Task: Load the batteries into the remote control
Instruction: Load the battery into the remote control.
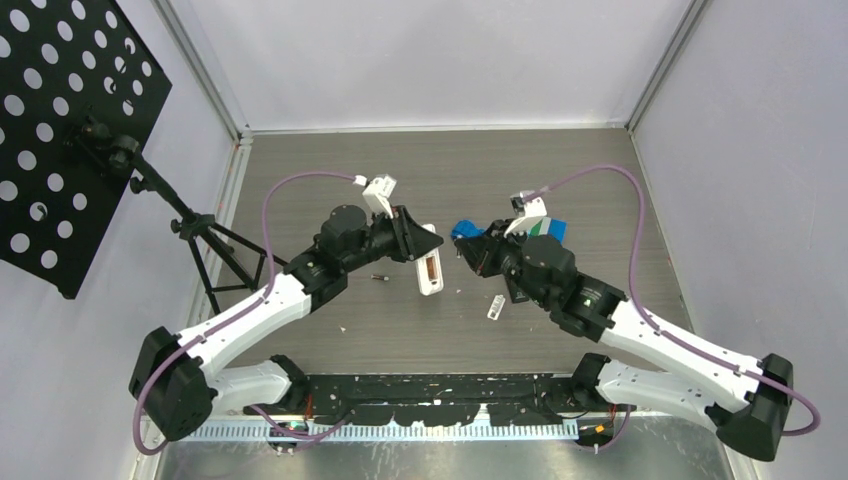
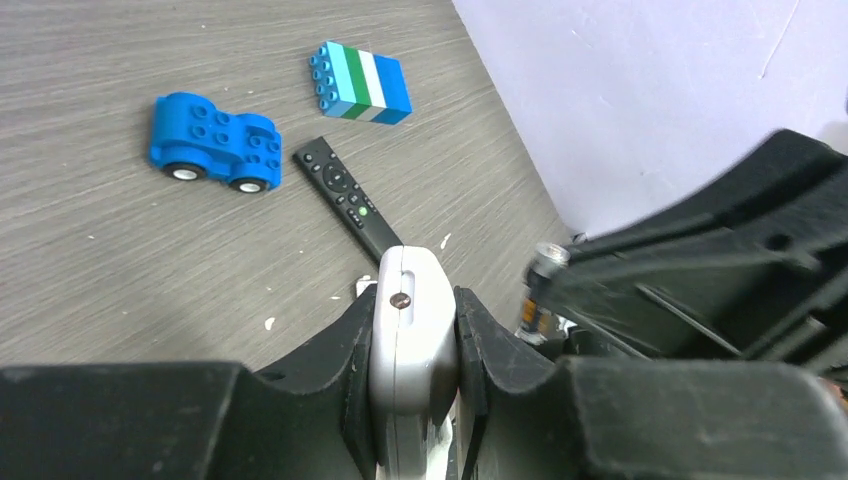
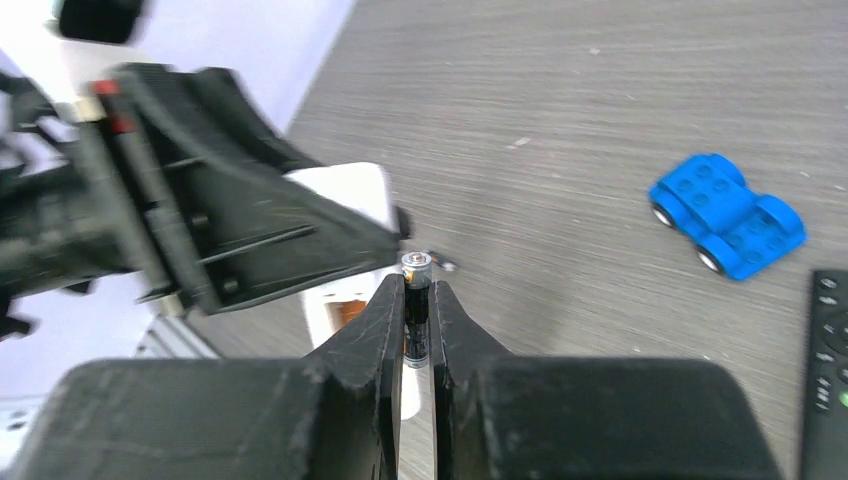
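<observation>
My left gripper (image 1: 424, 250) is shut on a white remote (image 1: 429, 270) and holds it above the table; its open back shows an orange battery bay (image 3: 349, 310). In the left wrist view the remote (image 2: 412, 330) sits edge-on between my fingers. My right gripper (image 3: 416, 288) is shut on a dark battery (image 3: 416, 300) with an orange band, its metal tip up, just right of the white remote (image 3: 345, 215). That battery also shows in the left wrist view (image 2: 540, 290). Another small dark battery (image 1: 380, 276) lies on the table left of the remote.
A small clear-white plastic piece (image 1: 495, 306) lies in front of the right gripper. A blue toy car (image 2: 213, 143) and a striped block (image 2: 362, 83) lie on the far side, and a black remote lies under the right arm. A black tripod stand (image 1: 205, 240) is at the left.
</observation>
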`<action>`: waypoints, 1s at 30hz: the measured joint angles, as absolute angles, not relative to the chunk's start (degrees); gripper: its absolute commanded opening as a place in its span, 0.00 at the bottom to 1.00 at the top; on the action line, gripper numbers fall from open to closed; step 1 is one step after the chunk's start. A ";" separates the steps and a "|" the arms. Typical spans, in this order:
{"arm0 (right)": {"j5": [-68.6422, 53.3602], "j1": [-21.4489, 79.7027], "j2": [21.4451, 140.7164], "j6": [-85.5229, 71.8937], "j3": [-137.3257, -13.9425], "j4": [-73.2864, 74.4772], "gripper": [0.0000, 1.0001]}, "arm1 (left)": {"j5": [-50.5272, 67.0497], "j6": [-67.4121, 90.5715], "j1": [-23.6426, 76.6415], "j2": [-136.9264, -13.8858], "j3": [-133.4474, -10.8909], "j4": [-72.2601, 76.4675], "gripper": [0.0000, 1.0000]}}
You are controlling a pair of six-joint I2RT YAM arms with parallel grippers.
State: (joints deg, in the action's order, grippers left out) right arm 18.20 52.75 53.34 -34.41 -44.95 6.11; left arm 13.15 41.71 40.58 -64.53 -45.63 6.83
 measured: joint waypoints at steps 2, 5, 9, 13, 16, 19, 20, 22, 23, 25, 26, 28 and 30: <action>15.97 52.77 50.30 -34.37 -42.78 2.59 0.09 | 13.45 44.01 40.60 -65.69 -45.65 7.79 0.00; 13.08 52.77 48.73 -34.04 -41.34 -1.48 0.09 | 13.54 46.59 40.58 -67.42 -46.59 6.68 0.00; 10.07 52.77 50.24 -32.86 -41.06 -5.30 0.09 | 13.63 49.65 40.58 -70.48 -50.48 2.83 0.00; 8.58 52.77 53.10 -31.38 -40.71 -7.70 0.09 | 13.96 52.86 40.14 -71.64 -53.32 -0.78 0.00; 8.23 52.84 54.63 -29.85 -39.51 -9.89 0.09 | 15.29 55.07 38.96 -72.10 -53.76 -1.83 0.00; 8.21 52.88 55.48 -28.53 -38.13 -11.42 0.09 | 16.91 57.04 37.17 -72.79 -53.76 -2.48 0.00; 8.19 52.88 55.90 -28.18 -37.85 -11.97 0.09 | 17.39 57.76 36.71 -72.99 -53.76 -2.55 0.00; 7.97 52.88 56.80 -27.66 -37.56 -12.88 0.10 | 18.37 58.87 35.94 -73.25 -53.74 -2.52 0.00; 7.79 52.88 57.21 -27.51 -37.52 -13.47 0.10 | 18.68 59.46 35.62 -73.30 -53.67 -2.52 0.00; 7.31 52.90 58.04 -27.27 -37.47 -14.81 0.10 | 19.44 60.34 35.18 -73.41 -53.60 -2.50 0.00; 7.11 52.93 58.43 -27.20 -37.39 -15.40 0.10 | 19.79 60.95 35.11 -73.43 -53.60 -2.50 0.00; 6.66 52.93 59.02 -27.14 -37.04 -16.69 0.11 | 20.25 61.36 35.07 -73.45 -53.58 -2.52 0.00; 6.50 53.06 59.44 -27.05 -36.82 -17.41 0.13 | 20.67 61.52 35.00 -73.63 -53.58 -2.59 0.00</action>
